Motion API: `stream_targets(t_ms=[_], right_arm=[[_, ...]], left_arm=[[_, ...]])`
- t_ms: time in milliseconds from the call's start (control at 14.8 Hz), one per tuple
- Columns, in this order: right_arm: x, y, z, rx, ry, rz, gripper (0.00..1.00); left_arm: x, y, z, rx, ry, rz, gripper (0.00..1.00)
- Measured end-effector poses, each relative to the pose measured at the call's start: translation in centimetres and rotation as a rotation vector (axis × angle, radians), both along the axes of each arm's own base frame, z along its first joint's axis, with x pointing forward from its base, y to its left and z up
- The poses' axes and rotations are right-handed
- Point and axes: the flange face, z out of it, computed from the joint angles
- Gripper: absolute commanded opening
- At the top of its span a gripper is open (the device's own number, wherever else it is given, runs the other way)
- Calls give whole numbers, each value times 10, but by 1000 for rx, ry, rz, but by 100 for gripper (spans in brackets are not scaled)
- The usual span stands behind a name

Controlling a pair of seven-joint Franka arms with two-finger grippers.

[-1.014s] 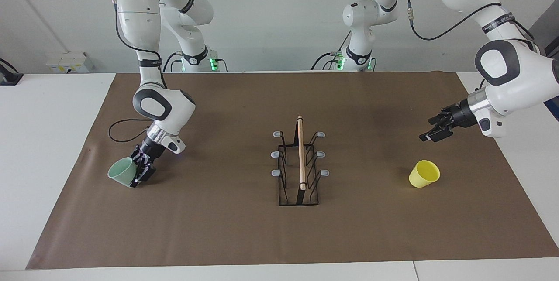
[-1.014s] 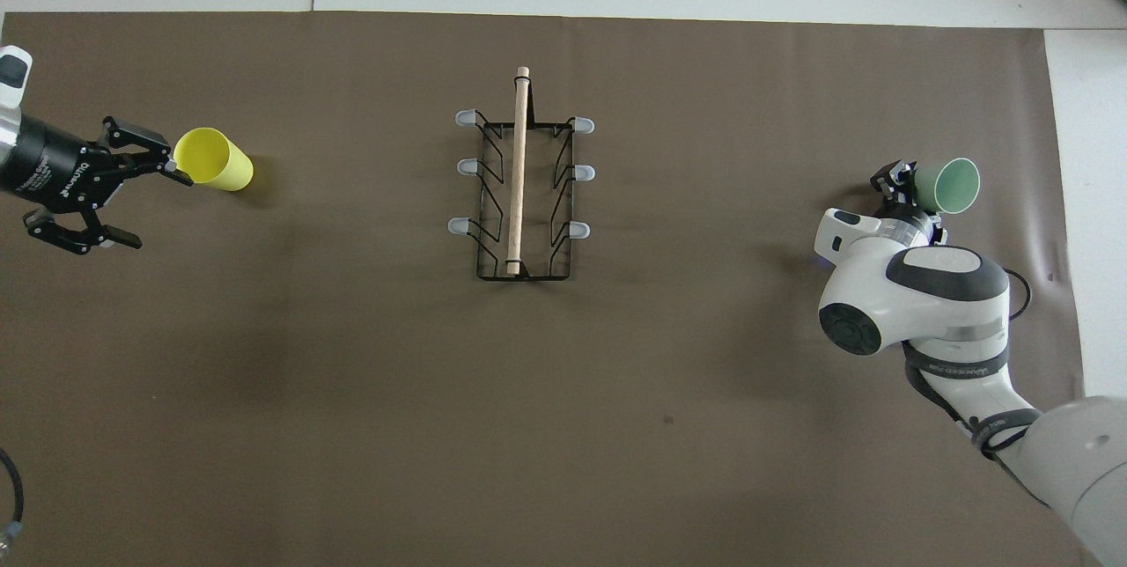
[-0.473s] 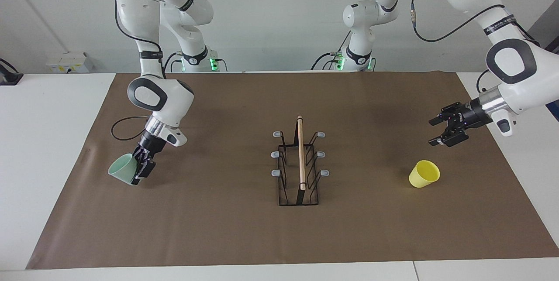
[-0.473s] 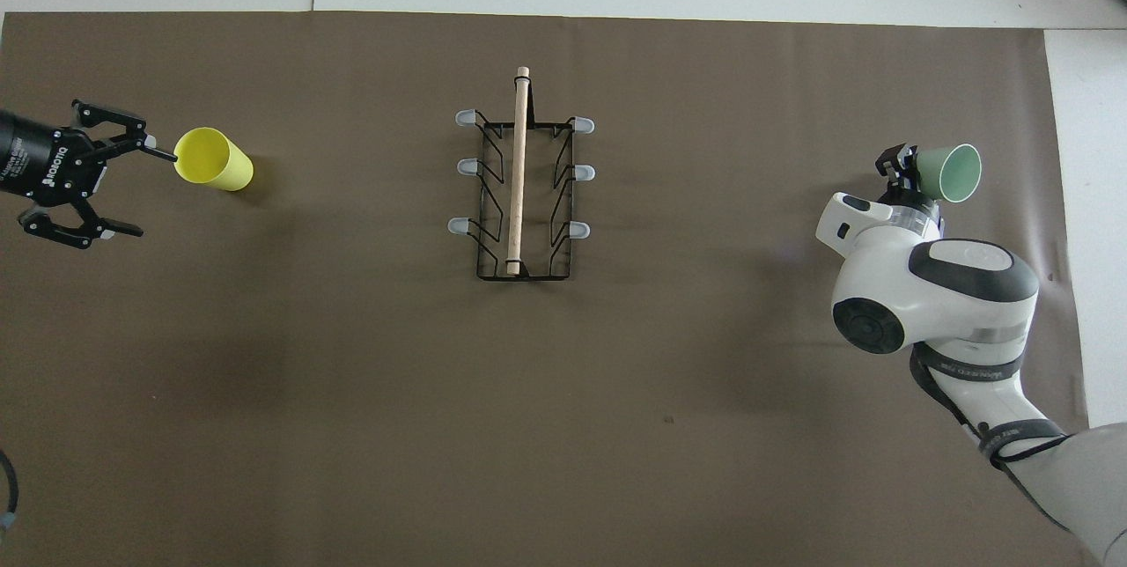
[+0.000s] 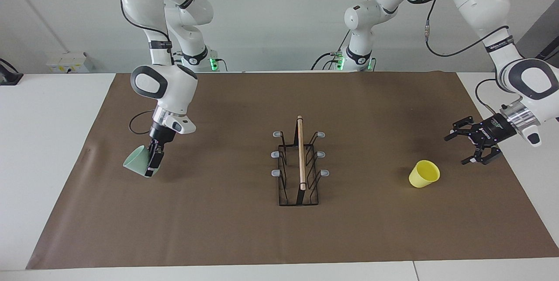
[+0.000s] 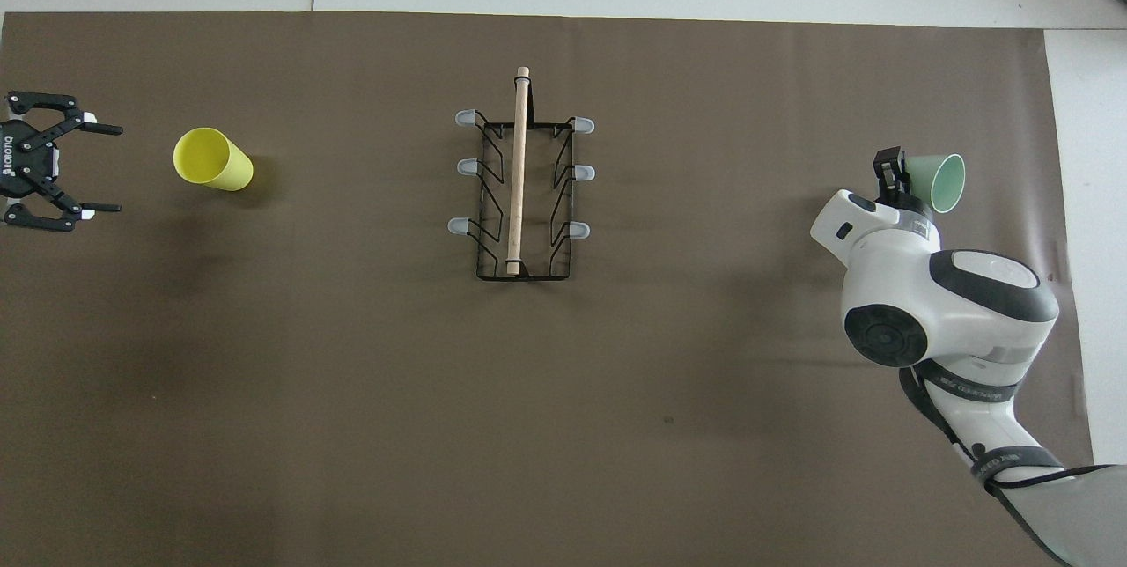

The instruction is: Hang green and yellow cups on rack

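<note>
The black wire rack (image 5: 300,165) with a wooden rod stands at the middle of the mat (image 6: 519,188); its prongs are bare. My right gripper (image 5: 153,164) is shut on the pale green cup (image 5: 137,163), held tilted low over the mat toward the right arm's end, mouth facing away from the rack; both also show in the overhead view, the gripper (image 6: 892,173) and the cup (image 6: 939,182). The yellow cup (image 5: 423,173) stands upright toward the left arm's end (image 6: 211,160). My left gripper (image 5: 457,150) is open, beside it and apart from it (image 6: 107,169).
A brown mat (image 5: 244,237) covers most of the white table. A black cable loop (image 5: 139,125) hangs from the right arm. A small grey box (image 5: 70,62) sits at the table's edge near the right arm's base.
My right gripper has turned and carried the green cup a little toward the rack. My left gripper has moved off the yellow cup toward the left arm's end, lower, jaws now facing the cup.
</note>
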Motion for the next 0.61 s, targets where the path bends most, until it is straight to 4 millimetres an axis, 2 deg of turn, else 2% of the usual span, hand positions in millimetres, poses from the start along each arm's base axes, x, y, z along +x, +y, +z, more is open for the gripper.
stream_targets(t_ms=[135, 203, 405, 473, 608], right_arm=[[8, 28, 15, 2, 20, -49, 0], [15, 47, 29, -6, 49, -93, 0], [29, 109, 91, 107, 179, -193, 0], [31, 119, 105, 161, 203, -202, 0], [33, 125, 115, 248, 229, -223, 0]], left_arm=[[-17, 17, -31, -89, 29, 102, 100], [-23, 22, -41, -121, 36, 144, 100], [-37, 19, -76, -211, 62, 276, 100], [-41, 13, -87, -229, 74, 303, 100], [-45, 3, -100, -257, 88, 340, 100]])
